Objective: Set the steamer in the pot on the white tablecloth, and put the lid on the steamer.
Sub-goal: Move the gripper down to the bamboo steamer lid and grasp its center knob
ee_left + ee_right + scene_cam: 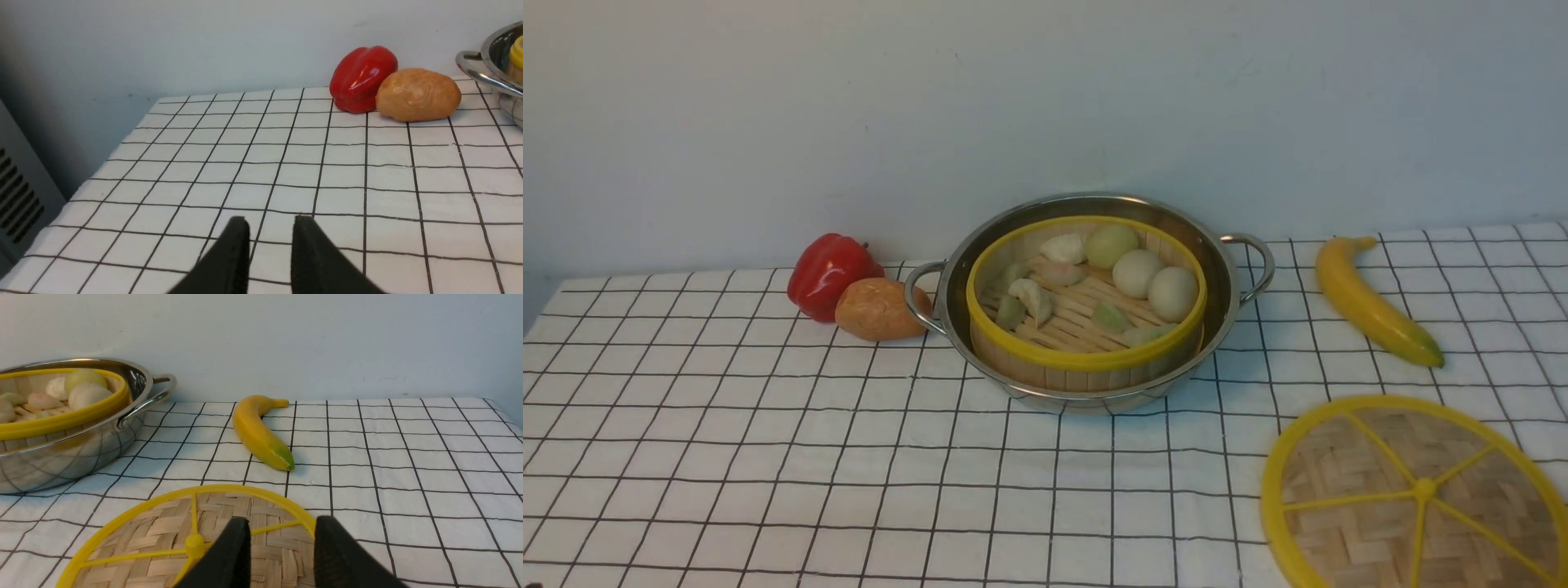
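The steamer (pixel 1086 359), a bamboo basket with yellow rims holding pale buns and dumplings, sits inside the shiny pot (pixel 1227 286) at the back middle of the white tablecloth (pixel 768 457). The lid (pixel 1347 465), a flat woven disc with a yellow rim and spokes, lies on the cloth at the front right. Neither arm shows in the front view. In the right wrist view my right gripper (pixel 281 520) hovers open over the lid's (pixel 171 522) far edge, gripping nothing. In the left wrist view my left gripper (pixel 270 220) is open over bare cloth, well short of the pot (pixel 482 73).
A red bell pepper (pixel 829 273) and a brown potato (pixel 878 309) lie touching just left of the pot's left handle. A banana (pixel 1368 302) lies right of the pot, beyond the lid. A pale wall runs behind the table. The cloth's left edge drops off beside a grey vented panel (pixel 20 196).
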